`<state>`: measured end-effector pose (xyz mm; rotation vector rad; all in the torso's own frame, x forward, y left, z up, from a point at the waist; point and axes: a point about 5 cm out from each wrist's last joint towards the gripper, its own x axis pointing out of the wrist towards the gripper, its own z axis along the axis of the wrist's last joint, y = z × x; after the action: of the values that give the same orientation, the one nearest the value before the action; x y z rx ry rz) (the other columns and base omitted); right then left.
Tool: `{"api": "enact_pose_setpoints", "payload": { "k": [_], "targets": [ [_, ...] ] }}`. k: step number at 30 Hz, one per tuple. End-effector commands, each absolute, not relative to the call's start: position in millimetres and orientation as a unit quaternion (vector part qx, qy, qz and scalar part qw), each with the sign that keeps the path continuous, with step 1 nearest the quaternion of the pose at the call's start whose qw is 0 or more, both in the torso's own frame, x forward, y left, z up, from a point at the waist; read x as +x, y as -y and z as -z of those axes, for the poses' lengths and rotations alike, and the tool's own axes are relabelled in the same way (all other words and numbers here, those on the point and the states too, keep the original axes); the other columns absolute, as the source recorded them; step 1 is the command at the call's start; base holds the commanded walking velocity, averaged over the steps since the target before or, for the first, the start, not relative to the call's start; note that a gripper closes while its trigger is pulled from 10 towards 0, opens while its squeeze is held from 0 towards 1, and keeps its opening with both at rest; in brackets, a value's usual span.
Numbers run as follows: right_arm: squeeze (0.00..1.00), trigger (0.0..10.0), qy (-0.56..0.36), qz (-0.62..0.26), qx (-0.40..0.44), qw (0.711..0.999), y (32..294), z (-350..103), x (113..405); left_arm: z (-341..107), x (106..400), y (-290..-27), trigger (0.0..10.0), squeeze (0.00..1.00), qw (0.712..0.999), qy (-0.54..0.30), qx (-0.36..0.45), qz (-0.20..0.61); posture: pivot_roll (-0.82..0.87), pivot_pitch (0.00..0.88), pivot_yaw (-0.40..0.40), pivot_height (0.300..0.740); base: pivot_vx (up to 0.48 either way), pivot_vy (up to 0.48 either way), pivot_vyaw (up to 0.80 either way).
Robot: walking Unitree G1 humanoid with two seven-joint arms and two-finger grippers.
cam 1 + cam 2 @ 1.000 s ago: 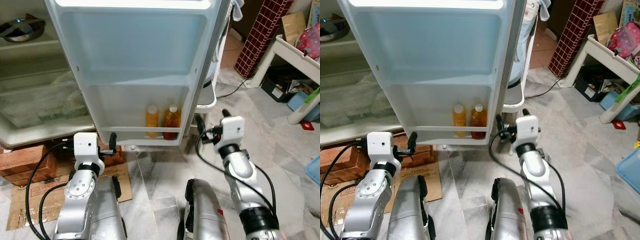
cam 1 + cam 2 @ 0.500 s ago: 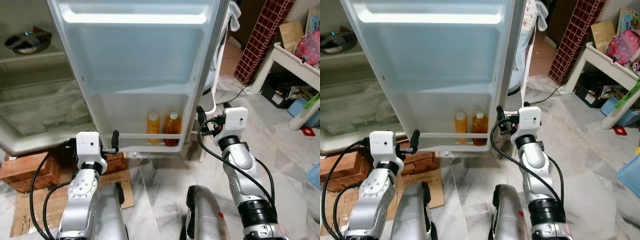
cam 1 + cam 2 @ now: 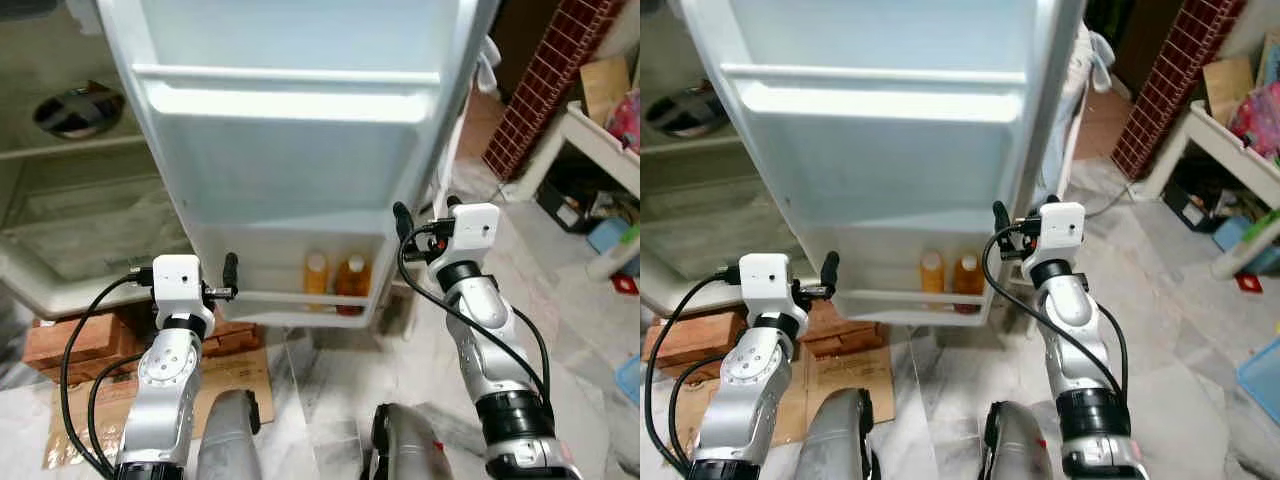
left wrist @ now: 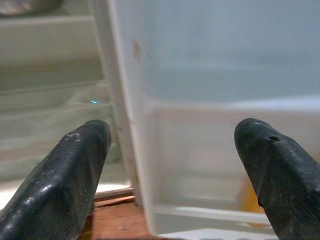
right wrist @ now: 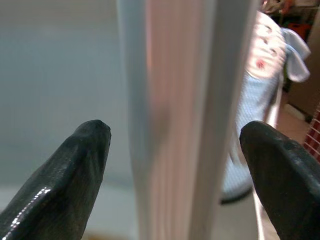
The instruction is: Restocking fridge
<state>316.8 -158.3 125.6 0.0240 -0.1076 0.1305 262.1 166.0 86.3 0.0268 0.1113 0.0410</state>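
A flattened brown cardboard sheet (image 3: pixel 235 370) lies on the pale marble floor (image 3: pixel 330 390). Reddish bricks (image 3: pixel 70 338) sit just beside the cardboard; a maroon tiled pillar (image 3: pixel 545 85) stands well apart from it.

A: so what's the bot look like up close?

B: two silver jointed arms, white boxy wrist blocks, black cables looping off each. left gripper (image 3: pixel 229 272) and right gripper (image 3: pixel 424 210) have long black rubbery-looking fingers (image 4: pixel 75 170), one with a tiny hole.

Open fridge door (image 3: pixel 290 150) blocking centre, two bottles (image 3: pixel 335 284) filling right of its bottom shelf, left half free
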Motion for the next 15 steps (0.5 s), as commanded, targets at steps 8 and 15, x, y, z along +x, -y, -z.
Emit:
{"api": "enact_pose_setpoints", "payload": {
  "k": [8,15],
  "targets": [
    [0.0,10.0,0.054,-0.052,0.012,0.997,166,-130,311,-82,249,-175,10.0,0.0,0.996,-0.075,0.032,-0.039,0.04,0.028,-0.02,0.74,0.0,0.0,0.0],
    [0.0,10.0,0.012,-0.118,0.023,0.993,154,-114,296,-86,250,-180,10.0,0.0,0.996,-0.07,0.046,-0.042,0.04,0.035,-0.005,0.74,0.0,0.0,0.0]
  ]
}}
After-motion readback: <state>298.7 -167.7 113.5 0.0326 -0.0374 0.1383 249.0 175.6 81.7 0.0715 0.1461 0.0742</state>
